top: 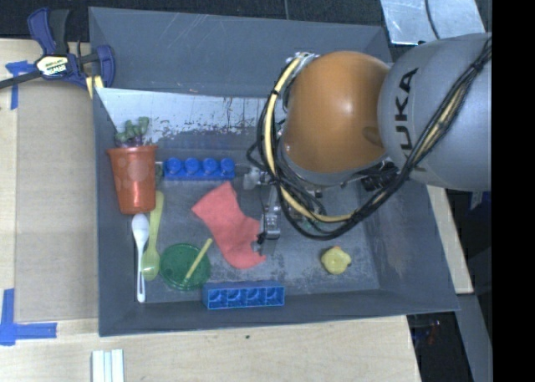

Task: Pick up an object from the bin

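just left of the end effector (267, 236) lies a pink cloth (223, 218).

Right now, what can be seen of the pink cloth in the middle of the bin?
The pink cloth is a soft, crumpled piece of salmon-pink fabric lying on the floor of the bin near its middle. It stretches diagonally, with the wider end up-left, just below a row of blue bricks, and the narrower, bunched end lower right. The end effector hangs at its right edge; contact cannot be judged. A green round lid sits close at its lower left.
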